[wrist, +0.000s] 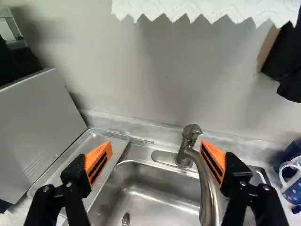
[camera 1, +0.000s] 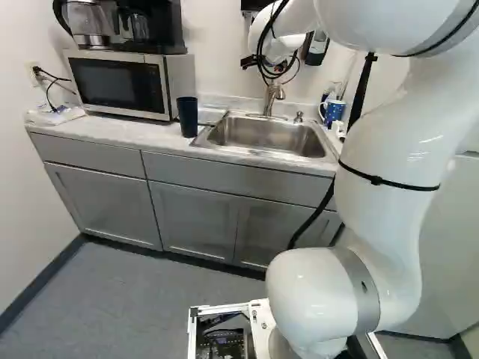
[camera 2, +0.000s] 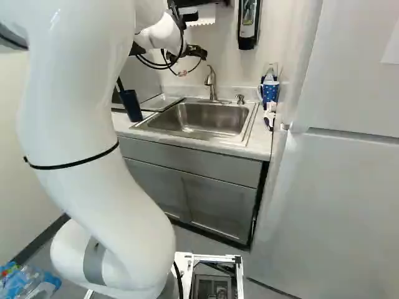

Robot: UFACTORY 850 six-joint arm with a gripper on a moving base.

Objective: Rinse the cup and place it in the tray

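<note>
1 dark cup (camera 1: 187, 120) to note, upright on counter (camera 1: 146, 133) btwn microwave (camera 1: 120, 84) & sink (camera 2: 206, 118), just beside tray (wrist: 120, 145). Got gripper (camera 2: 198, 52) wide open, up near wall (camera 2: 221, 37). Watch faucet (wrist: 205, 193) ahead, closer to 1 finger than the other. Hemmed in by microwave at tray's far side & fridge (camera 2: 349, 205) at counter's r. end, w/ spotted mug (camera 2: 269, 92) nearby. Can use open room above basin, inside raised metal edges.

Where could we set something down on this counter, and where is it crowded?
Bare: the counter strip between microwave and front edge, beside the dark cup; the tray between microwave and sink, where visible. Crowded: around the blue mug.
</note>
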